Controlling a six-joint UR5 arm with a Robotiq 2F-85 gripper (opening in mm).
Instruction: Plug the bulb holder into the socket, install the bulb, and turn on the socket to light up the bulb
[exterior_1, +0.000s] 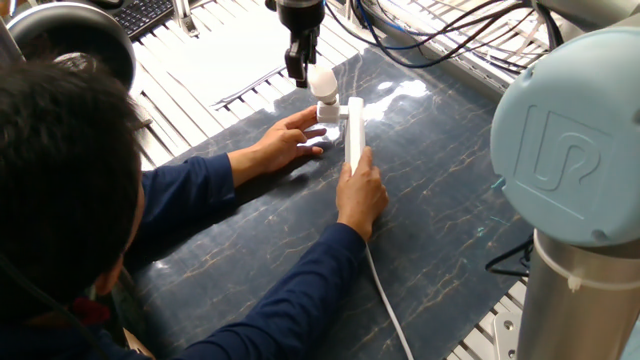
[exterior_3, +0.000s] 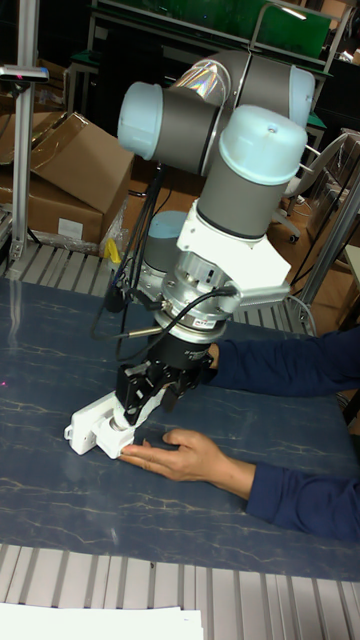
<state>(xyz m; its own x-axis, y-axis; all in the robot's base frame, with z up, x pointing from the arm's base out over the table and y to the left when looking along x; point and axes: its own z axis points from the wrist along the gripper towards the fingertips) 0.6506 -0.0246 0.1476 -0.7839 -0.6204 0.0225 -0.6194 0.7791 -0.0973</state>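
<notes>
The white socket (exterior_1: 354, 135) lies on the dark marbled table (exterior_1: 450, 190), with a person's right hand (exterior_1: 361, 195) resting on its near end. The small white bulb holder (exterior_1: 327, 110) is plugged into the socket's left side. The rounded white bulb (exterior_1: 322, 81) stands seated on top of the holder. My gripper (exterior_1: 297, 75) hangs just left of the bulb and slightly above it, open and holding nothing. In the tall fixed view my gripper (exterior_3: 143, 408) hovers over the socket (exterior_3: 92, 424), its fingers spread. The bulb is hidden there.
The person's left hand (exterior_1: 288, 142) lies flat beside the holder, and their head (exterior_1: 60, 180) fills the near left. The socket's white cord (exterior_1: 385, 300) runs to the front edge. The robot's base (exterior_1: 570, 180) stands at the right, with cables (exterior_1: 440, 35) behind.
</notes>
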